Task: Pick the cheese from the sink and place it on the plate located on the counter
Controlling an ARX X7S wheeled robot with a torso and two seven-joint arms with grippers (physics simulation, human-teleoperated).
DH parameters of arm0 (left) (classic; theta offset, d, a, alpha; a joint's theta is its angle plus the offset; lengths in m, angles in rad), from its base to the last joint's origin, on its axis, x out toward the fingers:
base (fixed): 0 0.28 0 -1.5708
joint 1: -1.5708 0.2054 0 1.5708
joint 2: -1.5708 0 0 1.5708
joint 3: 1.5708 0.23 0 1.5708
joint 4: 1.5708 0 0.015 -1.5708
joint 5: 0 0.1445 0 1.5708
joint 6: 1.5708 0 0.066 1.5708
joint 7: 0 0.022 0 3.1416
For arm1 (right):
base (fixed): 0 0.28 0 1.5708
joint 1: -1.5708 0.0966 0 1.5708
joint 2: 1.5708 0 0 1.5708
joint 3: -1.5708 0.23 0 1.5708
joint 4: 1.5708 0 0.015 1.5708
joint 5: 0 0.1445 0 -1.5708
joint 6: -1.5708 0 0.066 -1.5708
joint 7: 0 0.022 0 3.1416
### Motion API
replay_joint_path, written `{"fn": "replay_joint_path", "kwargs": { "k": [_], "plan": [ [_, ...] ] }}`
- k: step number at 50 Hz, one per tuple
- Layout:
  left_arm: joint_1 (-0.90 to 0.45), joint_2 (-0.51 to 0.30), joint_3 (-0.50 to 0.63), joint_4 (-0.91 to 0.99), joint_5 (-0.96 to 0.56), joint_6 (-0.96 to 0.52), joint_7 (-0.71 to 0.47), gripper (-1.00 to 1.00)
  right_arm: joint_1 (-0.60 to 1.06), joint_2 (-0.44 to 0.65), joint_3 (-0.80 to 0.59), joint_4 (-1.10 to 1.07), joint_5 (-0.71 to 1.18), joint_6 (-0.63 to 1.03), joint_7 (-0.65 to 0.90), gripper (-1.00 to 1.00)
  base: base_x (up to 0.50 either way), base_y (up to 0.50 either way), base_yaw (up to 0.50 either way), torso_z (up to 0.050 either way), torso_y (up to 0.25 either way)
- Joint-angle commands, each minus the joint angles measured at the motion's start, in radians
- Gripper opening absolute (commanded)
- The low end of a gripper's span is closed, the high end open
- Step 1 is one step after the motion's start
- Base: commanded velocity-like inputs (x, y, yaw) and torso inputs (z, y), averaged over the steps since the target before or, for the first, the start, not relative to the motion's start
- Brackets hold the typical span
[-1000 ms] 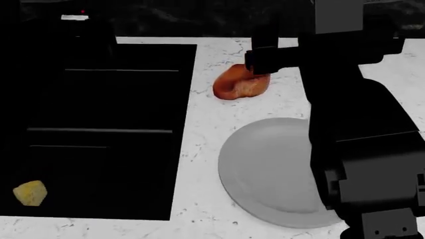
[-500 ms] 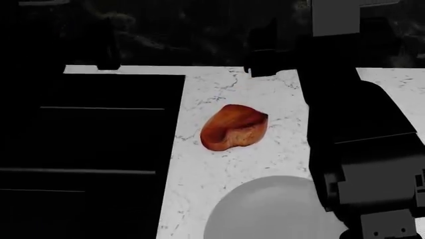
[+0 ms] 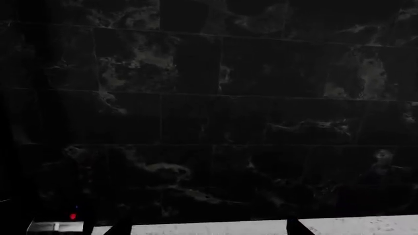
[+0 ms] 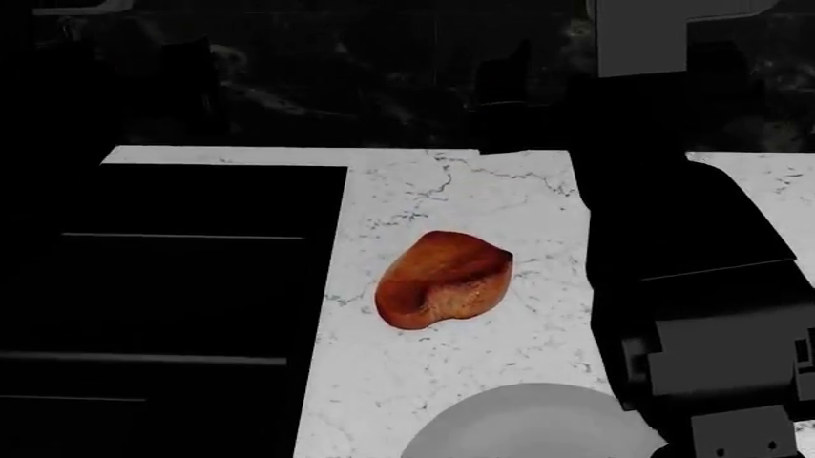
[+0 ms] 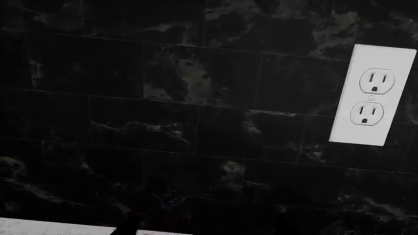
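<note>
The cheese is out of view in every current frame. The head view has the black sink (image 4: 166, 286) at the left, set in the white marble counter (image 4: 421, 191). Only the far rim of the light-grey plate (image 4: 535, 420) rises from the bottom edge. Over the counter's back edge my right gripper (image 4: 503, 91) is a dark shape facing the backsplash. In the left wrist view my left gripper (image 3: 205, 230) is open, its two dark fingertips (image 3: 121, 229) wide apart and empty. In the right wrist view my right gripper (image 5: 205, 229) looks open too, with one fingertip (image 5: 127, 226) showing against the counter strip.
A glossy reddish-brown lump (image 4: 444, 280) lies on the counter between sink and plate. My right arm (image 4: 688, 286) fills the right of the head view. Black marble backsplash tiles (image 3: 209, 112) stand behind the counter, with a white wall outlet (image 5: 372, 95) on them.
The head view has shifted toward the backsplash. The cheese in the sink's near corner has left the frame, the plate has slid to the bottom edge, and the reddish lump sits lower.
</note>
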State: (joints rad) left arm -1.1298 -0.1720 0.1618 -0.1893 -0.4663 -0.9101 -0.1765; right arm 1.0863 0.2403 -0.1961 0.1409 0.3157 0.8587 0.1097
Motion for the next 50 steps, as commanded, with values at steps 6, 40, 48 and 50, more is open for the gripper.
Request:
{"fn": "replay_joint_path", "kwargs": {
  "k": [6, 40, 48, 50],
  "plan": [
    [0.001, -0.007, -0.002, 0.001, -0.013, -0.023, -0.015, 1.0, 0.002, 0.002, -0.004, -0.006, 0.008, 0.008, 0.005, 1.0, 0.0, 0.0, 0.0, 0.0, -0.146],
    [0.014, -0.025, 0.014, 0.008, -0.03, -0.028, -0.017, 1.0, 0.004, 0.003, -0.015, 0.009, 0.02, -0.003, 0.008, 1.0, 0.0, 0.0, 0.0, 0.0, -0.194],
    [0.012, -0.027, 0.003, 0.016, -0.037, -0.03, -0.03, 1.0, 0.005, 0.001, -0.017, 0.005, 0.024, -0.001, 0.011, 1.0, 0.0, 0.0, 0.0, 0.0, -0.067],
    [0.013, -0.028, 0.004, 0.013, -0.037, -0.026, -0.029, 1.0, 0.004, 0.002, -0.017, 0.006, 0.025, -0.003, 0.011, 1.0, 0.0, 0.0, 0.0, 0.0, 0.0]
  ]
}}
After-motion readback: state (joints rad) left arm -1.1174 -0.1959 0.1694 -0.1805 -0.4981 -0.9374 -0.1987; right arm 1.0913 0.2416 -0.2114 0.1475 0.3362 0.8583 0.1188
